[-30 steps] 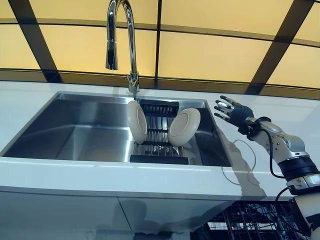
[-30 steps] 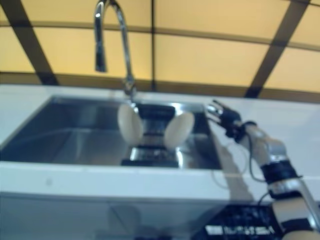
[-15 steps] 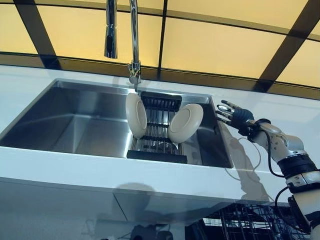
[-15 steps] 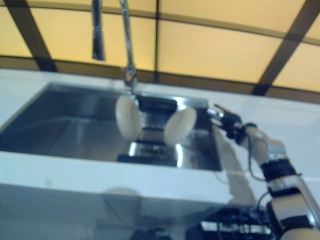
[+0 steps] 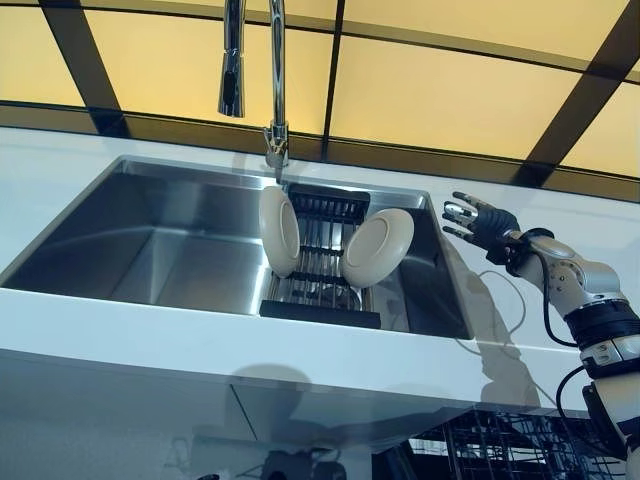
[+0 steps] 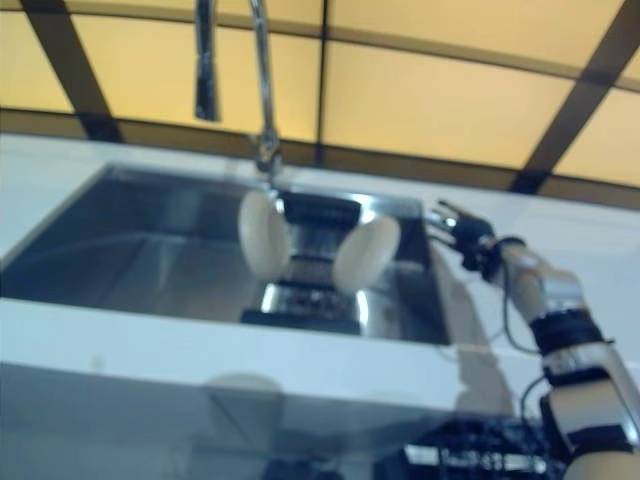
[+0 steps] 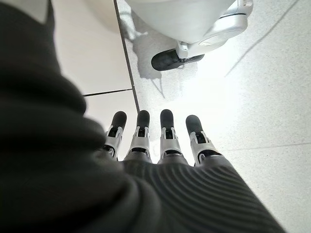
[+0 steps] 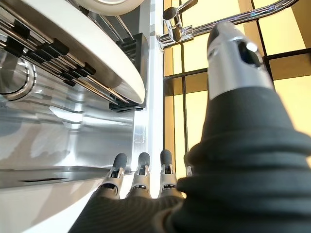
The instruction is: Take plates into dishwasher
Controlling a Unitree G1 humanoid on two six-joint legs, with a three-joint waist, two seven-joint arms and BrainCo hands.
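Two cream plates stand on edge in a black rack [image 5: 320, 312] inside the steel sink [image 5: 150, 240]. The left plate [image 5: 279, 230] is nearly upright, and the right plate [image 5: 378, 248] leans to the right. My right hand [image 5: 488, 220] hovers open over the white counter just right of the sink's rim, with its fingers spread toward the plates and nothing in it. In the right wrist view its fingers [image 8: 141, 171] point at the right plate [image 8: 82, 53] and the rack's tines. My left hand [image 7: 165, 143] shows only in its own wrist view, held low over the floor, fingers straight and empty.
A tall chrome faucet [image 5: 273, 90] rises behind the sink, above the rack. A white counter [image 5: 300, 345] runs along the sink's front. A dark wire dishwasher rack [image 5: 500, 450] shows below the counter at the lower right. Yellow tiles form the back wall.
The camera has shifted a little, so the whole scene sits differently. My right hand has stayed about as close to the sink's rim, still open. The plates have not moved.
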